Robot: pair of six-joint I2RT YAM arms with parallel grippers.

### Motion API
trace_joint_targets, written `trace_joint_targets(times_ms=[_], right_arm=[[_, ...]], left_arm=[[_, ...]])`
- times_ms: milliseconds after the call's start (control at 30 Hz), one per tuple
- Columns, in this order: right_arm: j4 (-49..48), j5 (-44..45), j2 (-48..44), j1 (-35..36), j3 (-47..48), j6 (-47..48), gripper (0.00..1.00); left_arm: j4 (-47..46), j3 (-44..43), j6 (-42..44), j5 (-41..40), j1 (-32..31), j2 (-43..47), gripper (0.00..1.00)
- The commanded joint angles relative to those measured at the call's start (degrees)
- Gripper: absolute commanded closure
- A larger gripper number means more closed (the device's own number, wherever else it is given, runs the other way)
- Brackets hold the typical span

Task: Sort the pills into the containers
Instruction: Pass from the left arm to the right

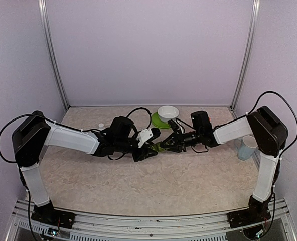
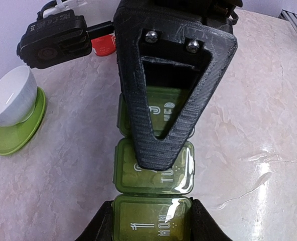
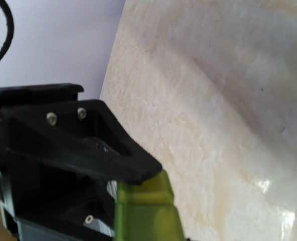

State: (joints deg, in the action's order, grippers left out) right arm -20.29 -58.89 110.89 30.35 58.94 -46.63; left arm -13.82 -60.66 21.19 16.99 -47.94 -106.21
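The containers [image 2: 153, 179] are a dark green strip of three lidded compartments marked MON, TUE and WED, all lids down. My left gripper [image 2: 152, 217] is shut on the MON end, one finger on each side. My right gripper [image 1: 165, 146] comes from the opposite side, rolled on edge. Its upper finger [image 2: 163, 140] lies over WED with its tip on TUE, and its lower finger is hidden. In the right wrist view the strip [image 3: 143, 211] fills the bottom centre. In the top view both grippers meet at the strip [image 1: 159, 147]. No pills are visible.
A white bowl [image 1: 168, 113] on a light green saucer [image 1: 157, 122] stands behind the grippers and shows in the left wrist view [image 2: 10, 93]. Something red shows by the right arm. A pale blue cup [image 1: 247, 147] stands at the right, a tiny white bottle [image 1: 101, 125] at the left.
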Motion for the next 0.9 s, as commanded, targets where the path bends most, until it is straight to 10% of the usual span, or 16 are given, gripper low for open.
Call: trace_joint_targets(times_ms=[0,133,400,867], right_arm=[[-2.3,-1.9,1.1,-0.4,-1.0,-0.8,0.75],[-3.3,-2.0,1.2,-0.4,-1.4,-1.8,0.82],[-9.5,-3.4,0.4,-0.5,-3.6,-6.5,0.83],[-8.2,-3.6,-1.7,-0.5,-3.8,-7.0,0.81]], left_arm=[[-2.4,0.5,0.8,-0.9,-0.7,2.5,0.68],[-2.7,0.6,0.7,-1.4,-1.0,2.6,0.61],[-6.0,4.0,1.3,-4.8,-2.1,5.0,0.12],[-10.0,8.7,11.3,-18.1,-7.6,6.5,0.12]])
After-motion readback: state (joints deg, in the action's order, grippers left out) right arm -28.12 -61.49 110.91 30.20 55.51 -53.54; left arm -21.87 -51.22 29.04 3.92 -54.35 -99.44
